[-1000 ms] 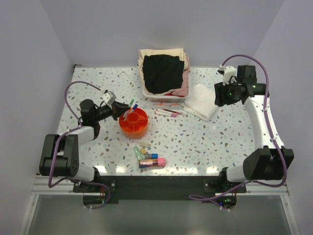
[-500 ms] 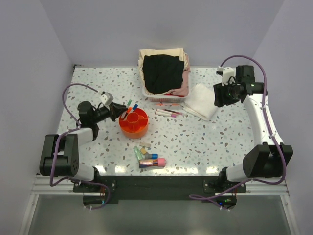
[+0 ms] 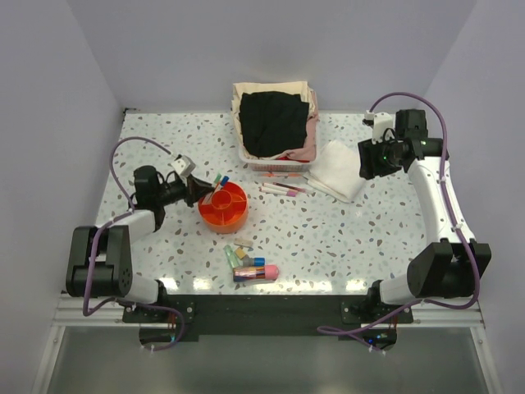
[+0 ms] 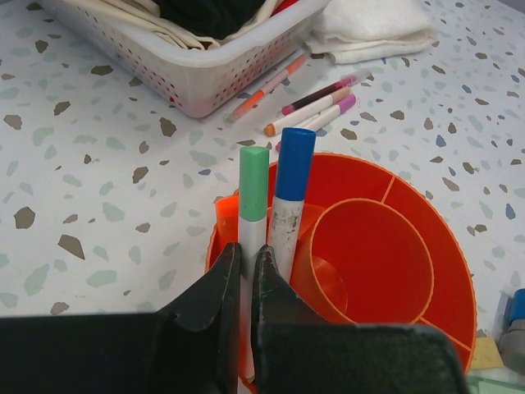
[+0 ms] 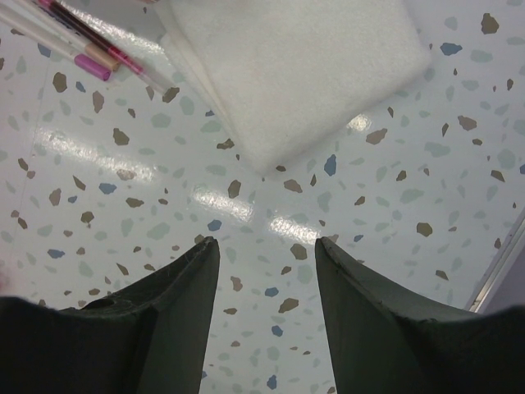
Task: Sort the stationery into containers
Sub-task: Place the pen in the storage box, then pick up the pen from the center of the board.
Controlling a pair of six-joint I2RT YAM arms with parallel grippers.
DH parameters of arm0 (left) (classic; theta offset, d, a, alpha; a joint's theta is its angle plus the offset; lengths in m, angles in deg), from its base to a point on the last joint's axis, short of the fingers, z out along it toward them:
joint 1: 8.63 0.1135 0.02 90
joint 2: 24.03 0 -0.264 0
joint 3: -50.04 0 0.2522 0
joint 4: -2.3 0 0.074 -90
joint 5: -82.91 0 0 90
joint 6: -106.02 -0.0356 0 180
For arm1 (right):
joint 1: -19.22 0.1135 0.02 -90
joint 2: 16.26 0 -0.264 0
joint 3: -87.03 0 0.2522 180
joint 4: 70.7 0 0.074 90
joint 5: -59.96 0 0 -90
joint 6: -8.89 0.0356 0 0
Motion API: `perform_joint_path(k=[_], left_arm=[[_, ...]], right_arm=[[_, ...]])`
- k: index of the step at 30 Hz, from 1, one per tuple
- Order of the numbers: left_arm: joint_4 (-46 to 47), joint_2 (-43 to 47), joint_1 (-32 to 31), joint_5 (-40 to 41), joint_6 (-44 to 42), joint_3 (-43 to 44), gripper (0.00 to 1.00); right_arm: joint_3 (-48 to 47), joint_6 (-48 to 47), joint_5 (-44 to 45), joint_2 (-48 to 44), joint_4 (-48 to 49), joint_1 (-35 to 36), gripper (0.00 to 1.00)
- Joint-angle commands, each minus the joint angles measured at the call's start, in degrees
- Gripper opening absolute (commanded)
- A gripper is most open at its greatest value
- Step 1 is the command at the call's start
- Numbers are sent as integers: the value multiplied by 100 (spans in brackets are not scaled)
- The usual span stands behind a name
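On glossy speckled table (image 3: 344,238): perforated white basket (image 3: 271,166) full of dark and pink clothes (image 3: 272,121); soft folded cloth (image 3: 340,170) beside spread right gripper (image 5: 267,246). Round orange plastic tray (image 4: 447,246), divided, central cup empty. Leaning at its rim: blue-capped pen (image 4: 293,164) and green-capped pen (image 4: 253,185), the latter pinched by left gripper (image 4: 244,271). Near front edge, loose stationery (image 3: 248,264).

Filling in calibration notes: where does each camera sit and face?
Top external: above and behind the bases, looking down on the table; both arms show.
Left wrist: low, facing the orange tray and white basket; jaws shut on a green-capped pen.
Right wrist: looking down at the folded cloth; open jaws show.
Shared: both wrist views catch the loose pens and cloth.
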Motion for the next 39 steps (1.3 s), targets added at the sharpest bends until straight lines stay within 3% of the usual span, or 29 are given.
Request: perform_joint_path(k=[1, 6, 8, 13, 17, 21, 23, 26, 28, 29, 32, 35, 39], left_arm=[[-265, 282, 50, 45, -401, 37, 0], [-266, 300, 51, 1, -375, 37, 13], [-266, 379, 50, -26, -253, 63, 28], [50, 879, 59, -61, 124, 414, 36], [-352, 916, 59, -254, 266, 1467, 45], [-835, 784, -63, -946, 196, 2575, 56], [-1562, 468, -458, -1089, -539, 3328, 59], [-4630, -216, -1222, -932, -2410, 4653, 60], [-5841, -925, -1818, -493, -3619, 5430, 59], [-6943, -1183, -2004, -300, -3984, 6217, 58], [-8836, -2211, -2638, 359, -5233, 7563, 51], [-9571, -2854, -3042, 913, -5692, 8114, 47], [-9328, -3179, -3508, 1704, -5807, 7904, 43]], right_arm=[[-7, -19, 5, -114, 30, -29, 54], [-33, -10, -39, -70, 39, -20, 54], [-77, -10, -39, -52, 21, -20, 55], [-156, 16, -74, -17, 56, -20, 55], [-139, 78, -153, 1, 153, -20, 55], [-69, 192, -249, -8, 354, -20, 55], [-16, 253, -328, -17, 434, -20, 55], [37, 289, -407, -69, 540, -20, 55], [54, 254, -443, -113, 540, -20, 55], [63, 210, -478, -148, 549, -20, 55], [116, 201, -557, -368, 636, -28, 55], [151, 306, -575, -587, 750, -20, 55], [440, 710, -566, -904, 970, -20, 55]])
